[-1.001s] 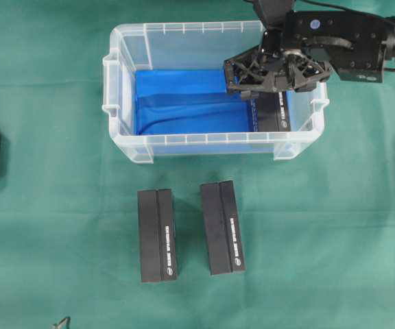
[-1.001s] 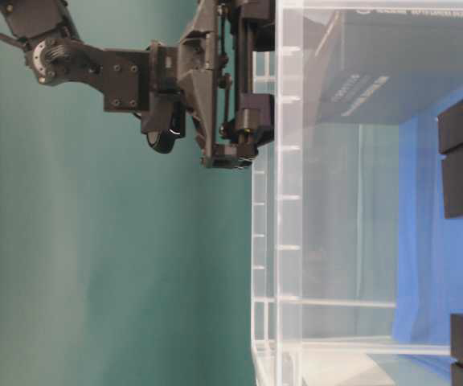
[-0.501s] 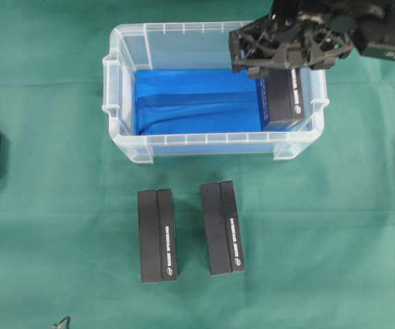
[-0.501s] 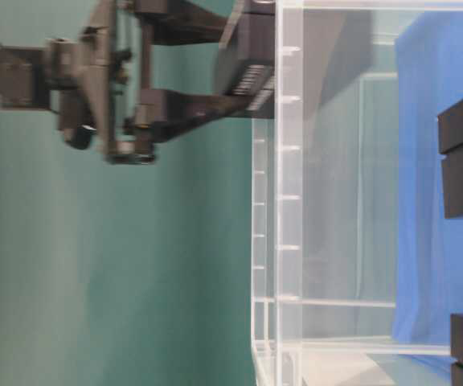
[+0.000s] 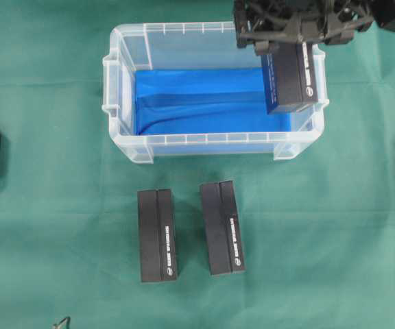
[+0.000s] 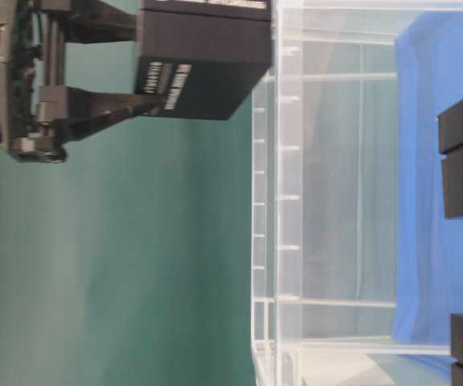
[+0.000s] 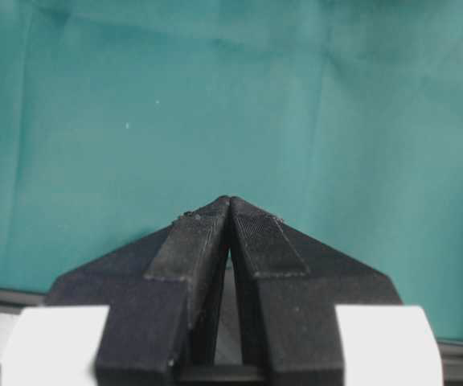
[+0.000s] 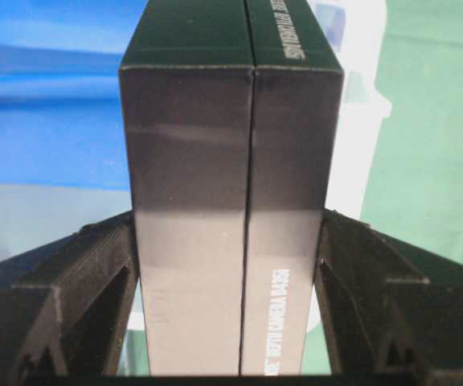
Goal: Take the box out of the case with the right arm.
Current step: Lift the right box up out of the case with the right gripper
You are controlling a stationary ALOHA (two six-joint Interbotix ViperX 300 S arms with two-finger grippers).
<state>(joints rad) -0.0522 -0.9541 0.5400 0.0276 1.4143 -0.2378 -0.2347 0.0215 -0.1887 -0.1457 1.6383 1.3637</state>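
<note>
Three black boxes show from overhead: two [image 5: 157,235] [image 5: 222,227] lie side by side on the green bench [image 5: 334,226] in front of the case [image 5: 211,144], and I have the third box [image 5: 291,78] in the right gripper [image 5: 290,41]. That gripper hangs over the case's far right corner at the top edge of the overhead view, its fingers [image 8: 83,273] spread wide and pressed against the two long sides of the box. The table-level view, which is turned sideways, shows what the overhead one does not: the box [image 6: 202,60] is lifted clear above the case rim [image 6: 288,161], with the gripper [image 6: 95,60] above it. Only the blue sheet [image 5: 197,99] lies on the case bottom.

On the held box, the right wrist camera reads white print, "DEPTH CAMERA D435"; the lettering on the boxes on the bench is too small for me to read.

The left wrist camera sees only its own gripper [image 7: 230,211] over bare green cloth, fingertips pressed together, holding nothing.
</note>
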